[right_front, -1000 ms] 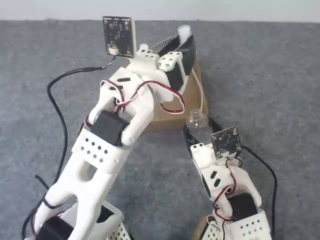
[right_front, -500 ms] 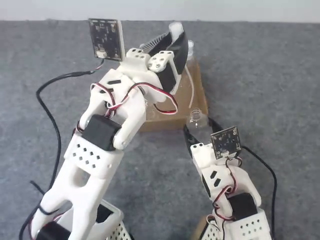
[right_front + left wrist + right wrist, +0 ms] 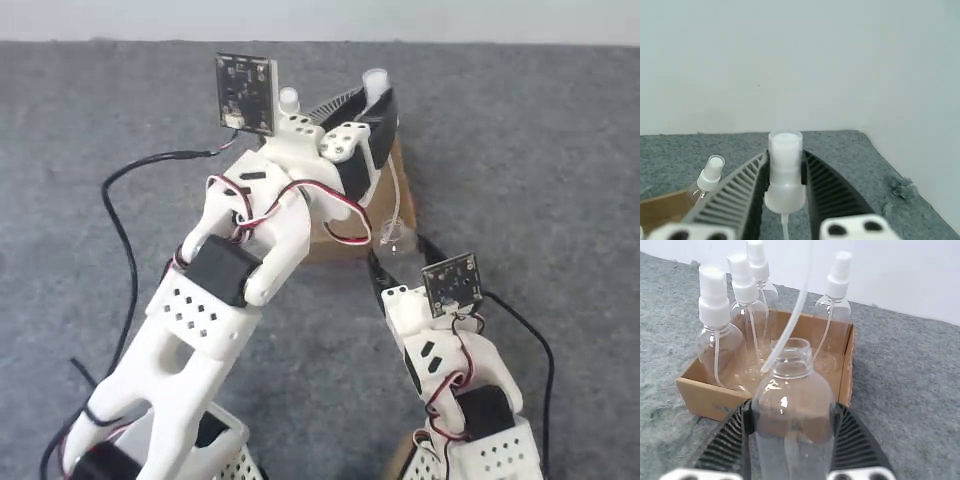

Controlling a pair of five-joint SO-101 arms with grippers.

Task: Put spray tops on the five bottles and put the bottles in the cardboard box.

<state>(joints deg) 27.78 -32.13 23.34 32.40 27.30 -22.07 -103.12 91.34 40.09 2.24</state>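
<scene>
The left gripper (image 3: 785, 162) is closed tight on the spray top (image 3: 785, 175), which it holds above the cardboard box (image 3: 705, 395). The top's thin tube (image 3: 796, 305) hangs down to the rim of the open bottle (image 3: 792, 405), which the right gripper (image 3: 793, 412) clamps by its body just in front of the box. The step should go best with the bottle kept upright and steady while the top comes straight down, so the tube slides in unbent and the cap seats squarely on the neck. The box holds four capped bottles (image 3: 715, 347) standing upright, with some bare floor for the fifth.
</scene>
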